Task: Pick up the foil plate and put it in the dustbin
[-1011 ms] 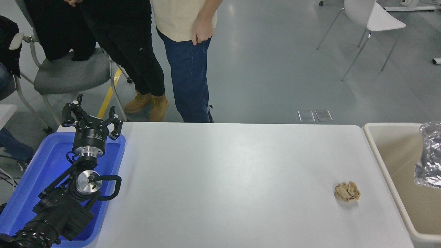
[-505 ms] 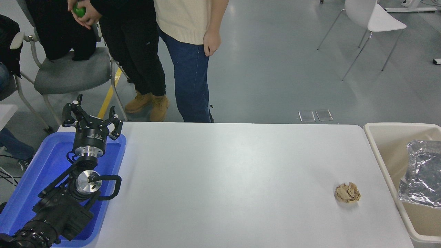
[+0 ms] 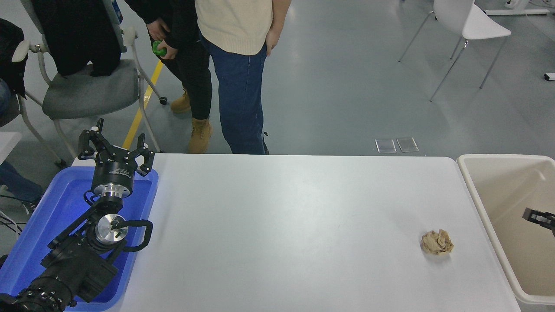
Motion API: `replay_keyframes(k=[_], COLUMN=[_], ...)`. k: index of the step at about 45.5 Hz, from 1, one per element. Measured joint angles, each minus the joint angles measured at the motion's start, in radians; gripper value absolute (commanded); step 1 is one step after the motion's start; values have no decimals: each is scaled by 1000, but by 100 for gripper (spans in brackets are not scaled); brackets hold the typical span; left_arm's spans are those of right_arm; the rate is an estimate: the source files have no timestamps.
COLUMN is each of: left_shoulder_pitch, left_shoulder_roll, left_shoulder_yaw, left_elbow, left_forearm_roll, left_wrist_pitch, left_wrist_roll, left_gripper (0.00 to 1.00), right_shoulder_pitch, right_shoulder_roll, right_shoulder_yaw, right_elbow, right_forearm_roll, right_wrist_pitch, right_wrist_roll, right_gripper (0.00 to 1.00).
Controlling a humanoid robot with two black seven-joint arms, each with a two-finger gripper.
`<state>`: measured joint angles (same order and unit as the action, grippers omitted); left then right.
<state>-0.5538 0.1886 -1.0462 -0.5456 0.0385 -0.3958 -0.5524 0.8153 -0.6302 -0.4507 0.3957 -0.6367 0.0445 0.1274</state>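
The foil plate is out of view. The dustbin (image 3: 485,190), a large beige bin with a deep smooth inside, stands off the table's right end. Only the black tip of my right gripper (image 3: 539,216) pokes in from the right edge, above the bin's interior, with nothing visible on it. My left gripper (image 3: 115,146) is parked at the lower left over a blue tray, its fingers spread open and holding nothing.
A crumpled tan paper wad (image 3: 437,242) lies on the white table (image 3: 295,225) near the bin. The blue tray (image 3: 52,208) sits at the left end. Two people (image 3: 234,65) stand at the far side; chairs are behind them.
The foil plate, seen over the dustbin at the right edge before, no longer shows. My right gripper's tip has appeared there. The people at the far side shifted; the left arm stayed still.
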Motion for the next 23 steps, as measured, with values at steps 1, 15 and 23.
replay_keyframes(k=[1, 15, 23], left_shoulder_pitch=[0, -1, -1], left_shoulder_roll=[0, 0, 0], left_shoulder_yaw=[0, 1, 2], left_elbow=[0, 0, 0], left_forearm_roll=[0, 1, 1], left_wrist_pitch=[0, 0, 0], left_wrist_roll=[0, 0, 0], left_gripper=[99, 99, 99], right_shoulder_pitch=[13, 197, 355], right_shoulder_roll=[-9, -128, -186], right_shoulder_yaw=[-1, -38, -130], right_elbow=[26, 412, 615], right_forearm_roll=[0, -4, -5], right_wrist_pitch=[2, 41, 75], right_wrist_roll=[-1, -3, -4], right_gripper=[100, 100, 100])
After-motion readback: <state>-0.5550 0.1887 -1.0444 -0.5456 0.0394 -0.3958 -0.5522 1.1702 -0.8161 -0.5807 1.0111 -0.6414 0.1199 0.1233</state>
